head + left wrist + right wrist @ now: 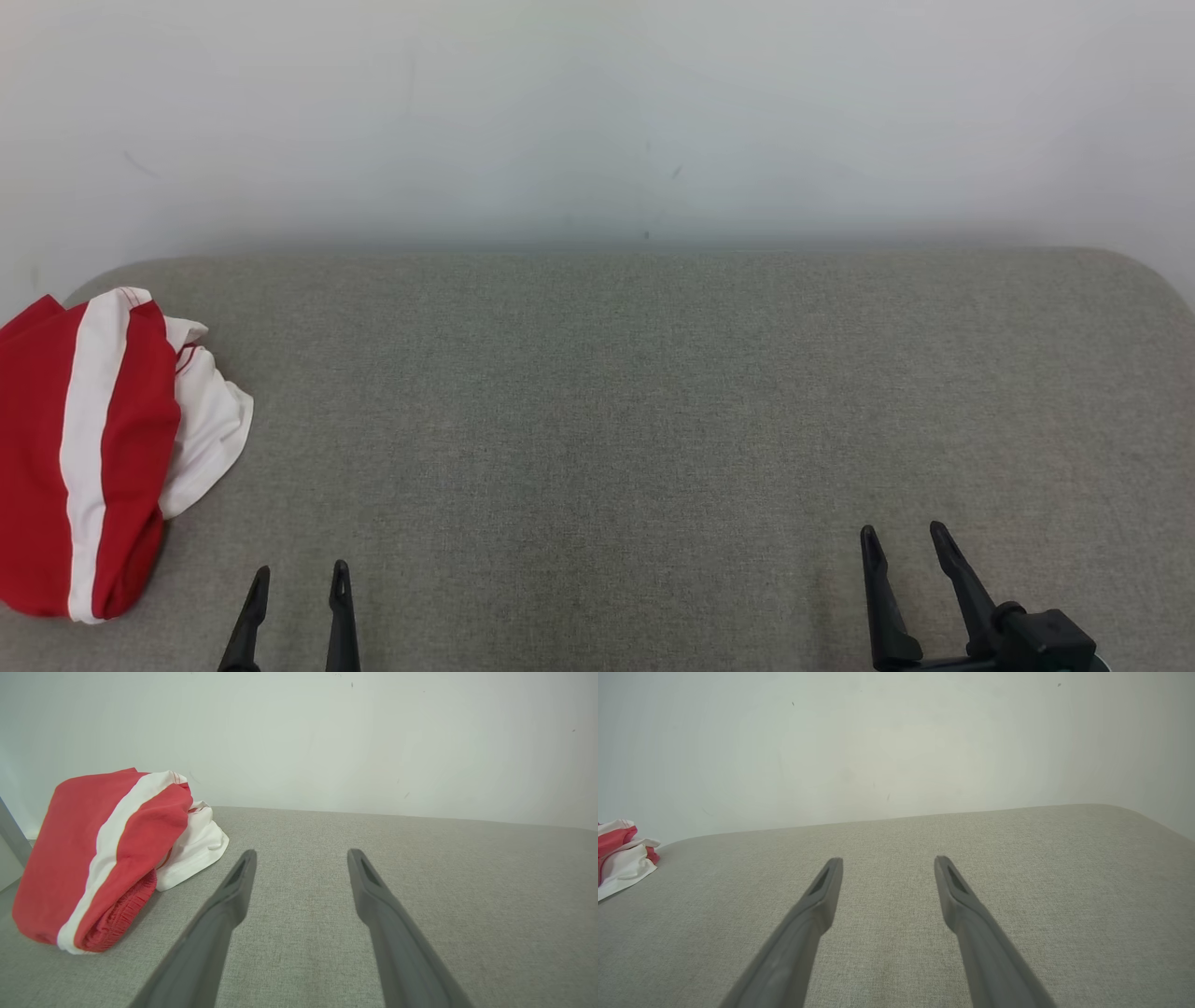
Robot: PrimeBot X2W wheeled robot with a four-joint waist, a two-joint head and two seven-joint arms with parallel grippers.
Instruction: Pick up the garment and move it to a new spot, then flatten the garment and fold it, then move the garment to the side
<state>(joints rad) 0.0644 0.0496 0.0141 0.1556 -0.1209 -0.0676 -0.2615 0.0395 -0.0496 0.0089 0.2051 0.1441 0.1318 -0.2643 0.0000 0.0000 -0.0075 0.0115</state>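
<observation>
Since the garment [93,448] sits bunched at the left edge of the worktop [653,392], a pinch by my left tool [302,569] may catch one layer only, or shove it off the edge. Both tools are open and empty; right tool [903,530] is well apart from it, near right.

We see soft, even, bright light without glare; the garment [112,448] casts a faint shadow on the grey fabric surface [607,420]. Wrist views bow at the edges, and the left gripper [301,852] blurs towards the lens.
</observation>
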